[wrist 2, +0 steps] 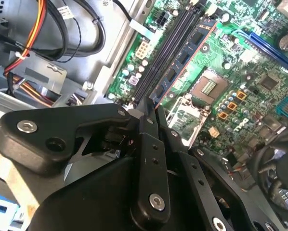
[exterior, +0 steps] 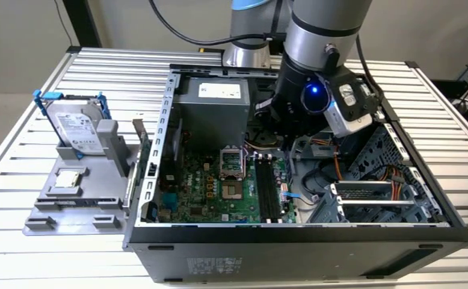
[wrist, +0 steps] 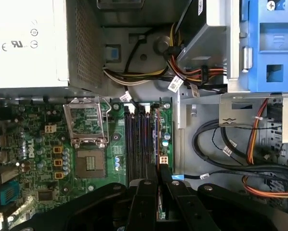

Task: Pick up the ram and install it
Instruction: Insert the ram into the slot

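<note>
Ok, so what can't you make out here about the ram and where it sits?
- Exterior view: the arm's wrist blocks whatever is below it, over the motherboard's far end.
- Second wrist view: the gripper is shut on the ram; the fingers cover its near end.
- Same view: whether its lower edge touches a memory slot cannot be told.

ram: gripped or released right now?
Gripped. In the second wrist view the gripper is shut on the ram, which sits by the memory slots. Seated or not: cannot tell.
</note>
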